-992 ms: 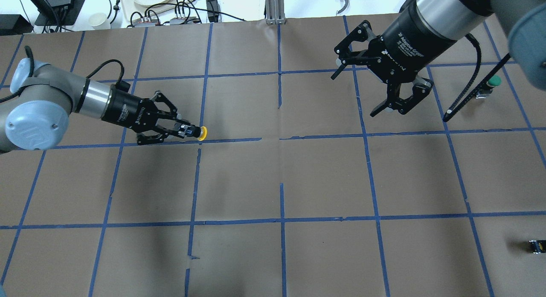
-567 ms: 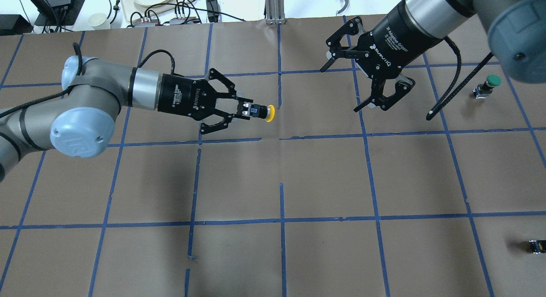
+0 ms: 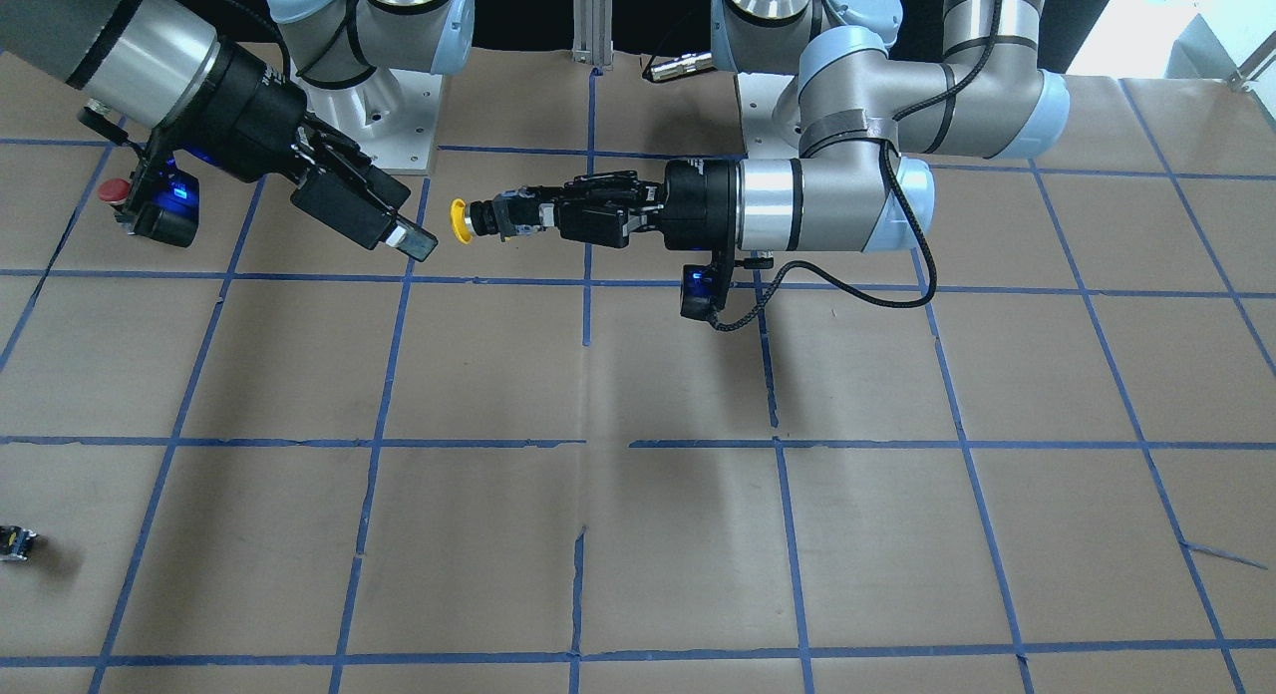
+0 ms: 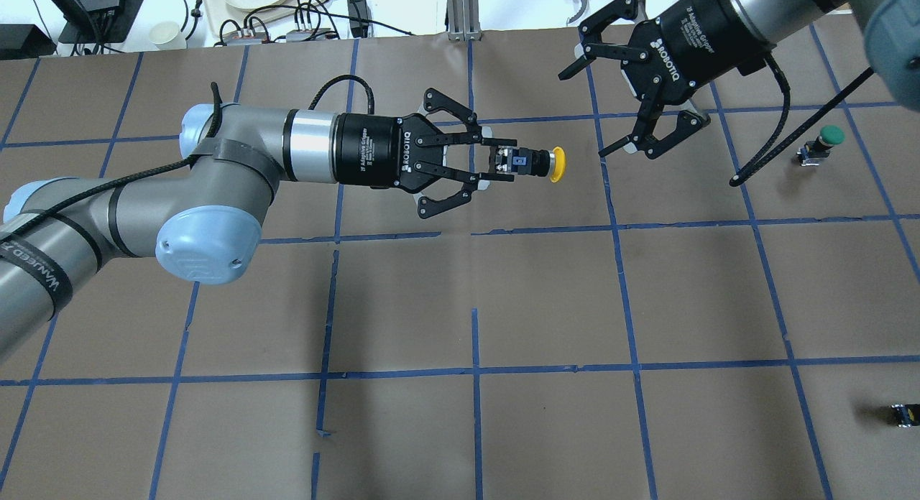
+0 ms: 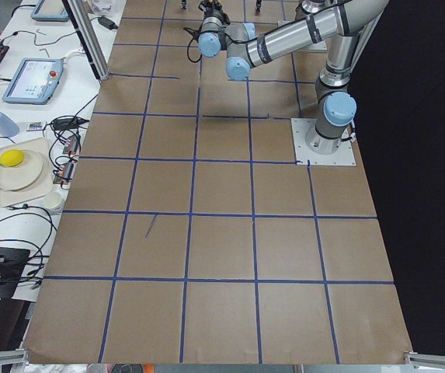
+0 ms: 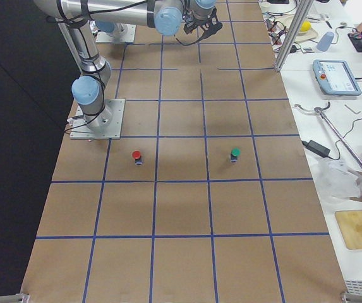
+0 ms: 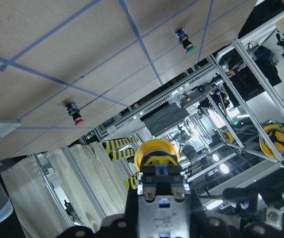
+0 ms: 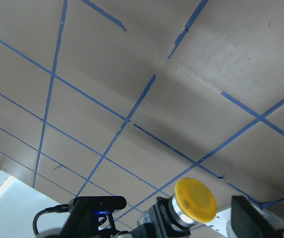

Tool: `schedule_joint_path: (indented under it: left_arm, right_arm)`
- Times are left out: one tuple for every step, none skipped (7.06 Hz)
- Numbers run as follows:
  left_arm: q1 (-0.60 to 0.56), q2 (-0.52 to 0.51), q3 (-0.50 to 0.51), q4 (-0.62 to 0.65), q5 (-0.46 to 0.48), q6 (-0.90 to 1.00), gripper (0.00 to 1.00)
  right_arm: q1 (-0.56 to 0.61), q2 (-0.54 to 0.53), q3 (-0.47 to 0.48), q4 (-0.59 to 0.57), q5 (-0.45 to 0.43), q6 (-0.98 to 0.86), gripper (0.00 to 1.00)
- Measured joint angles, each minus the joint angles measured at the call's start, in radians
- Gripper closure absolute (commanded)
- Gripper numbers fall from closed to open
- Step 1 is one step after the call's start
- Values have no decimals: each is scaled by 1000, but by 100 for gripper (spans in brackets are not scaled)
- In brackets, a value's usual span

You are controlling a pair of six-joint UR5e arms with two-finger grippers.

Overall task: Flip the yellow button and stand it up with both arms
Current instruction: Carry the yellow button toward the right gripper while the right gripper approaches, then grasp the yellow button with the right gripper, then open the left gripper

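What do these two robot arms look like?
The left arm and right arm are grey tubes with pale blue joint caps and black cables. The left pincer and right pincer are black, two-fingered, lettered ROBOTIQ in white.

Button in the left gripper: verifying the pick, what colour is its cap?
Yellow cap, clearest in the right wrist view.

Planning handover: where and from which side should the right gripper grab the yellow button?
Likely the yellow button by its cap, from the cap end: it's horizontal, cap facing the open right gripper, base clamped in the left gripper.
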Motion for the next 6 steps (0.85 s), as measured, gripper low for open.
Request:
schedule_joint_path:
  left_arm:
    - [-3,-2,-4,22,-38,-1,90]
    - [-4,-7,-5,42,-78,-1,90]
    - [-4,-16,-5,51,-120,-1,90]
    - [-4,-33,-1,55,-155,-1,90]
    - [-4,-52,3,59,-176,-1,90]
    - [-4,-65,5,64,-192,0,89]
  right_arm:
    - [-5,-2,0,3,4,19,0]
    - [-6,-3,3,13,6,43,0]
    - [-7,-4,7,40,6,56,0]
    - [-7,-6,8,73,15,62,0]
    - [-7,-9,6,90,35,71,0]
    - [-7,-15,1,97,53,82,0]
